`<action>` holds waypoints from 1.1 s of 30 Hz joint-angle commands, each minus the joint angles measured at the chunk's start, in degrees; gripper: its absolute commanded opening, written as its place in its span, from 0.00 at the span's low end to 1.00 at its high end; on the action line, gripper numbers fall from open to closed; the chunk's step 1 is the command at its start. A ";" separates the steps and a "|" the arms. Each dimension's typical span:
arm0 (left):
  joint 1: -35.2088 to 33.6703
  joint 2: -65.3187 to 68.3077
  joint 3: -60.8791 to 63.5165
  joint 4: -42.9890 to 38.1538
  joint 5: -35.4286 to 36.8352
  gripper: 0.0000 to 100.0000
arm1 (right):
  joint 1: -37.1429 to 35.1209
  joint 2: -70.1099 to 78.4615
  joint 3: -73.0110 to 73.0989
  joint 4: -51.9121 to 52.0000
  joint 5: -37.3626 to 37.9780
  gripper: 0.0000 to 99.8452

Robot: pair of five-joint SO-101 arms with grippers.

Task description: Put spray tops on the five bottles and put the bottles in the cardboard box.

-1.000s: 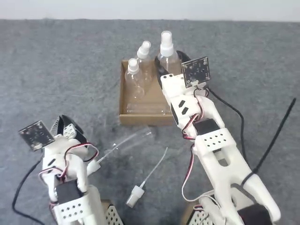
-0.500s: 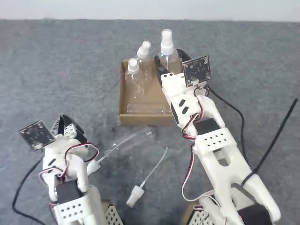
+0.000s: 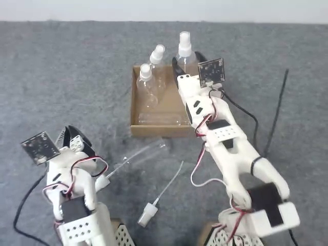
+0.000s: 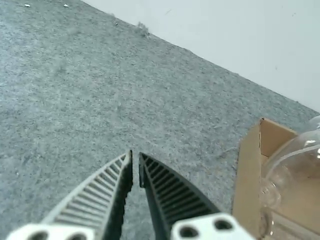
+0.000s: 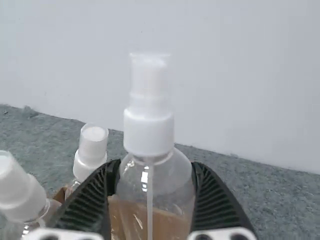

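Upright bottles (image 3: 147,86) stand in the box's (image 3: 154,131) far left, a lying bottle (image 3: 159,119) along its near wall; a loose bottle (image 3: 147,151) and spray top (image 3: 148,210) lie before the box.

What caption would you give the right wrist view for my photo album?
The right end effector grips a clear bottle with its spray top on, in front of a white wall.

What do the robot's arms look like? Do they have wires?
The left arm and right arm are chunky white plastic with rows of little holes. The left gripper and right gripper each have two black ribbed pointed fingers. Thin red, black and white wires loop along the joints, and a small square circuit board sits on each wrist.
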 commanded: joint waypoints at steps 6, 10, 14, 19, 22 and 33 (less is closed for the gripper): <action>-0.09 -0.79 -0.66 -1.76 0.26 0.01 | 0.75 8.48 -4.31 -13.49 -0.53 0.01; -0.18 -0.79 -0.66 -1.76 0.26 0.01 | 1.45 13.14 -6.77 -14.02 -0.70 0.01; -0.18 -0.79 -0.66 -1.76 0.26 0.01 | 2.51 17.45 -10.02 -13.93 -4.57 0.01; -0.18 -0.79 -0.66 -1.67 0.26 0.01 | 3.47 18.95 -10.99 -13.93 -5.54 0.01; -0.18 -0.79 -0.66 -1.67 0.26 0.01 | 3.47 19.21 -10.90 -13.93 -5.54 0.01; -0.18 -0.79 -0.66 -1.67 0.26 0.01 | 2.95 18.86 -10.90 -10.68 -5.54 0.18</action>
